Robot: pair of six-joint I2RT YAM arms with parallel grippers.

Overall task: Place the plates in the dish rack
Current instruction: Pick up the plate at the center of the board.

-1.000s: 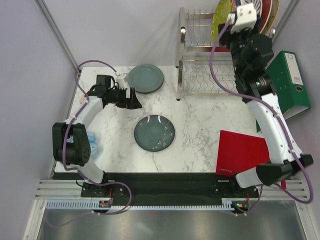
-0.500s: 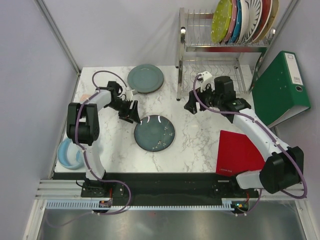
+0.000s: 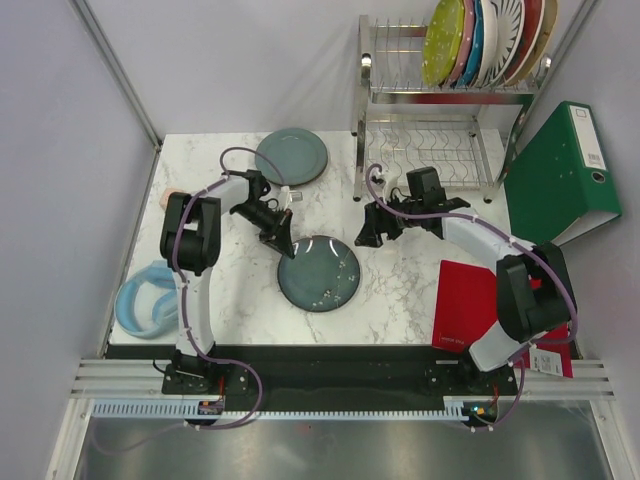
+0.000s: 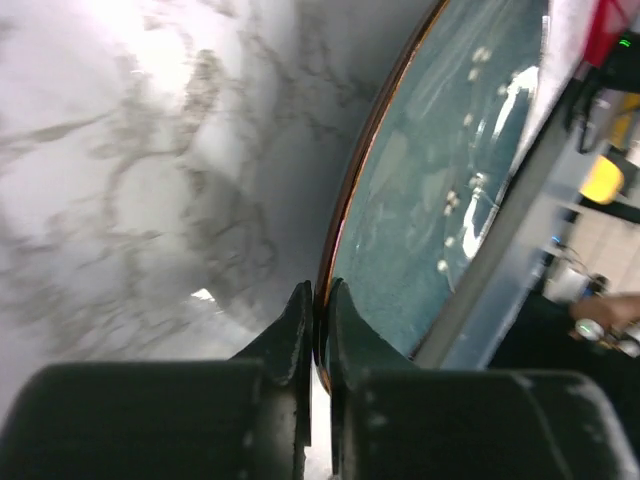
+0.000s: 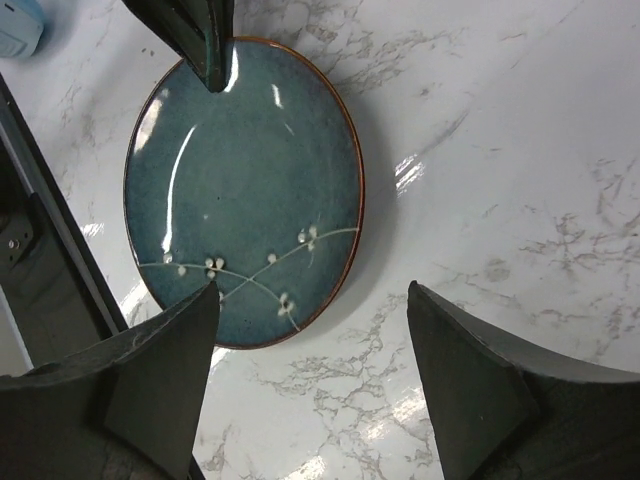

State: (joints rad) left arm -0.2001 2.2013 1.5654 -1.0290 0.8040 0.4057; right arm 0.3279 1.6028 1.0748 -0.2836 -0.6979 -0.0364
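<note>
On the rack's [image 3: 425, 150] top tier you have a row of plates [image 3: 487, 40] standing; two remain on the table [image 3: 215, 290]. Your left gripper [image 3: 285, 240] pinches the near plate's [image 3: 320, 275] rim; your right gripper [image 3: 366, 236] hangs open beside it.

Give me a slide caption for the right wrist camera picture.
Open right gripper hovers above a teal plate on the marble table while the left gripper pinches its rim.
</note>
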